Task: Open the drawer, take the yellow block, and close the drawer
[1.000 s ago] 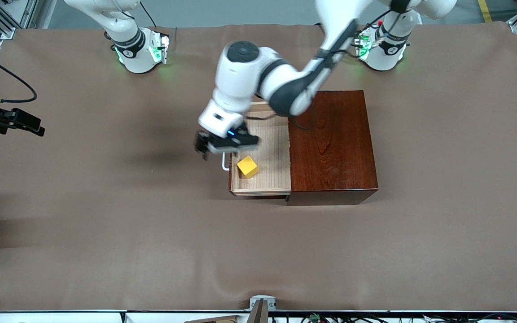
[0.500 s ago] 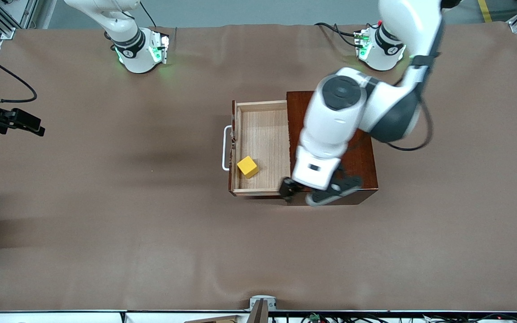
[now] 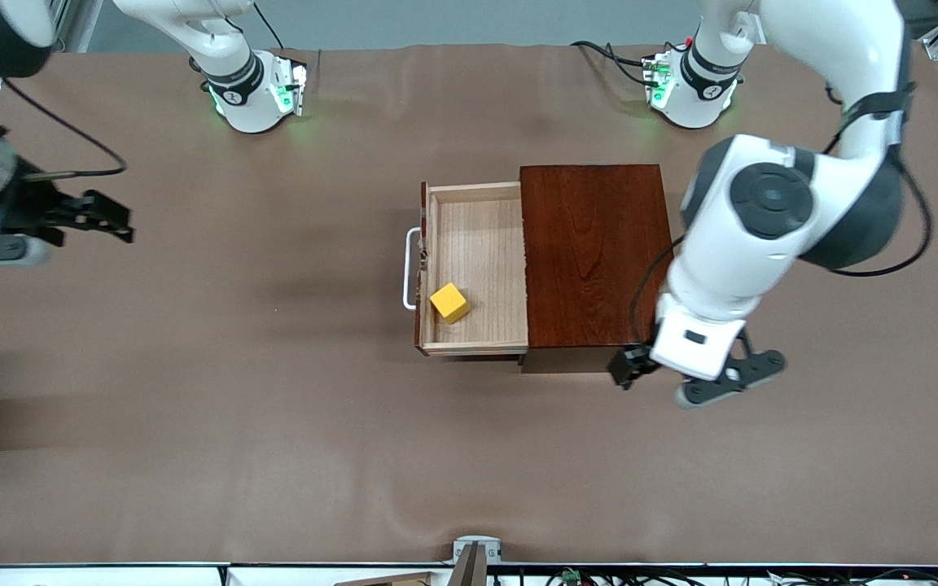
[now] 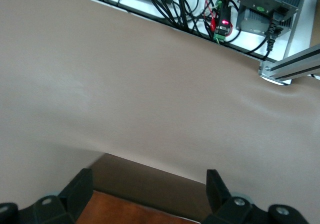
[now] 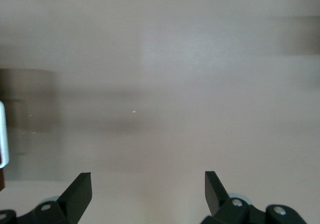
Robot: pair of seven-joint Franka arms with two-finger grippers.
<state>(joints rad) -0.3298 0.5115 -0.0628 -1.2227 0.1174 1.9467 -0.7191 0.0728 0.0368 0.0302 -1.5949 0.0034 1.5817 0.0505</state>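
The drawer (image 3: 477, 236) stands pulled out of the mahogany box (image 3: 595, 252), with its white handle (image 3: 410, 268) toward the right arm's end. The yellow block (image 3: 449, 302) lies in the tray, in the corner nearest the front camera and the handle. My left gripper (image 3: 693, 370) is open and empty in the air over the box's corner nearest the camera, at the left arm's end. In the left wrist view that gripper (image 4: 147, 186) frames the corner of the box (image 4: 135, 216). My right gripper (image 3: 111, 218) is open and empty over bare cloth at the right arm's end, far from the drawer.
The brown cloth (image 3: 273, 423) covers the whole table. The right wrist view shows my right gripper (image 5: 147, 184) over cloth, with the white handle (image 5: 2, 134) at the edge of the picture. Cables and a power unit (image 4: 265, 8) sit off the table's edge nearest the camera.
My left arm has swung from over the drawer handle, across the box, to its corner nearest the camera. My right gripper has moved in from the table's end. Drawer and block have not moved.
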